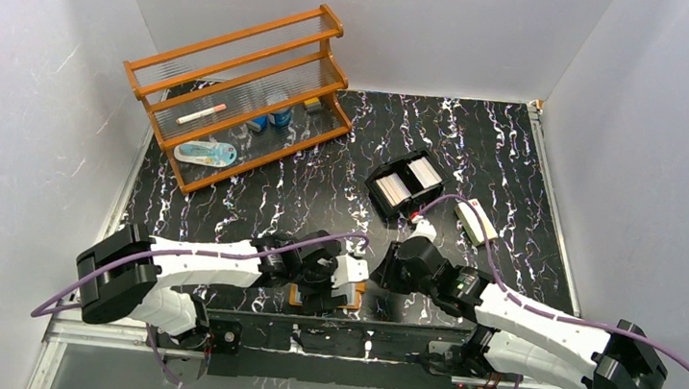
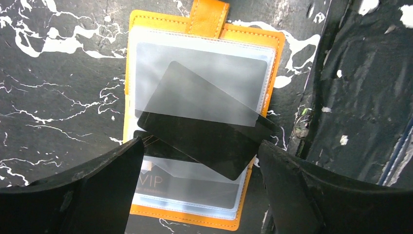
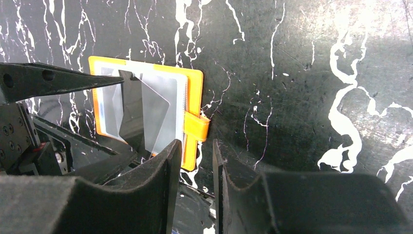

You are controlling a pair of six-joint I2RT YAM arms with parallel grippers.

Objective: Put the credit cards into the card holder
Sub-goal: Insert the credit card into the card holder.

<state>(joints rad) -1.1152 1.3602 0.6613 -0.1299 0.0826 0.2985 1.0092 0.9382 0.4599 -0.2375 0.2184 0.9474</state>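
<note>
One dark credit card [image 2: 219,146] is lying askew across the open card holder [image 2: 204,58], its upper part tucking under a clear sleeve [image 2: 146,58], as the left wrist view is showing. The left claw [image 2: 200,148] is standing wide apart on either side of it, gripping nothing. Overhead, the arms are hiding that card, but the orange-tan holder is sitting at the near edge of the bench [image 1: 480,151], with pale credit cards [image 1: 423,172] sitting in a black tray [image 1: 376,180] farther back. From the right wrist, the card is slanting up across the holder. The right claw [image 3: 195,146] is hovering nearly together, holding nothing.
</note>
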